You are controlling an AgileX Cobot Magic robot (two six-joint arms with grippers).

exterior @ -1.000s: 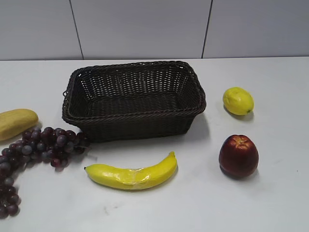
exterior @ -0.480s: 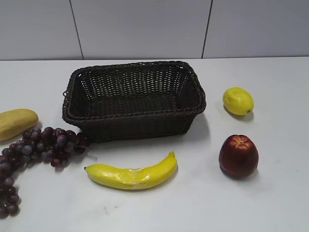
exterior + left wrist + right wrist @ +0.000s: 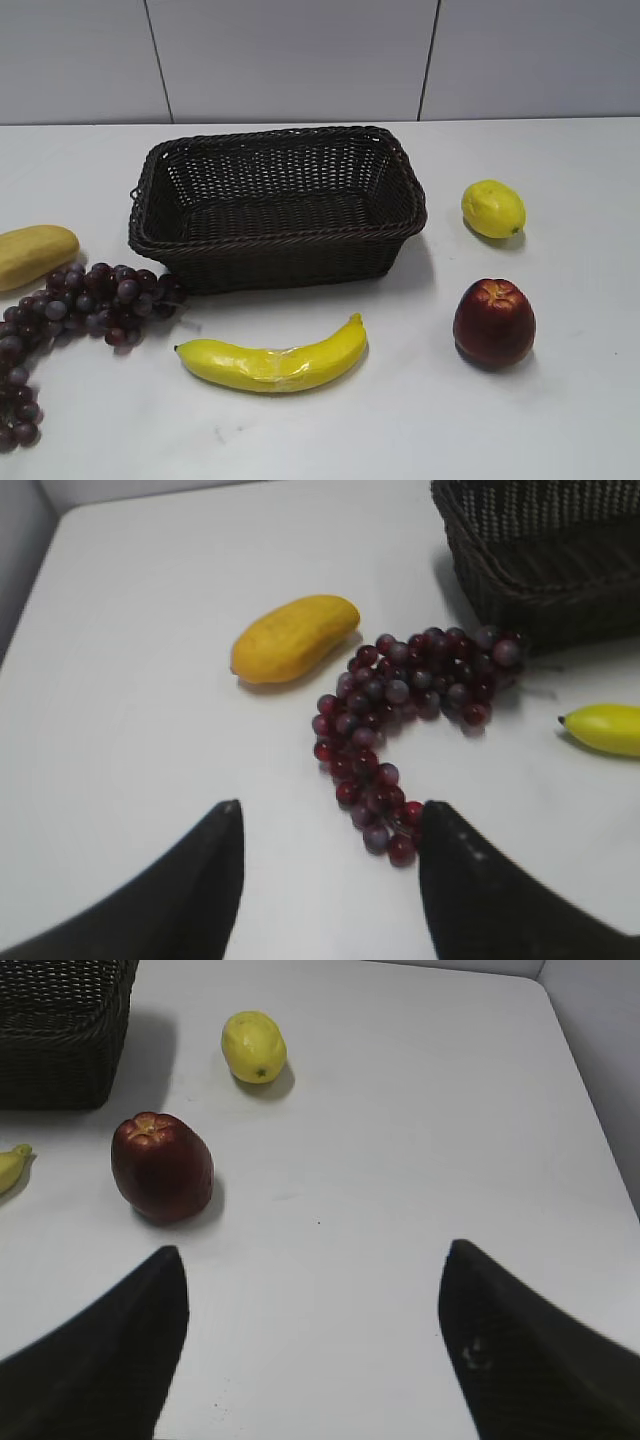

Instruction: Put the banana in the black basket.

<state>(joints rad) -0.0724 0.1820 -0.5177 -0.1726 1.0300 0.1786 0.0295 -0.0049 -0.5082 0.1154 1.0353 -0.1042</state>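
The banana lies on the white table in front of the black basket, curved and bright yellow with a pale patch. Its tip shows in the left wrist view and in the right wrist view. The basket stands empty at the middle back; a corner of it shows in the left wrist view and in the right wrist view. My left gripper is open and empty above the table near the grapes. My right gripper is open and empty over bare table. Neither gripper shows in the exterior view.
Dark red grapes lie left of the banana. A paler blunt yellow fruit lies at the far left. A lemon and a red apple sit right of the basket.
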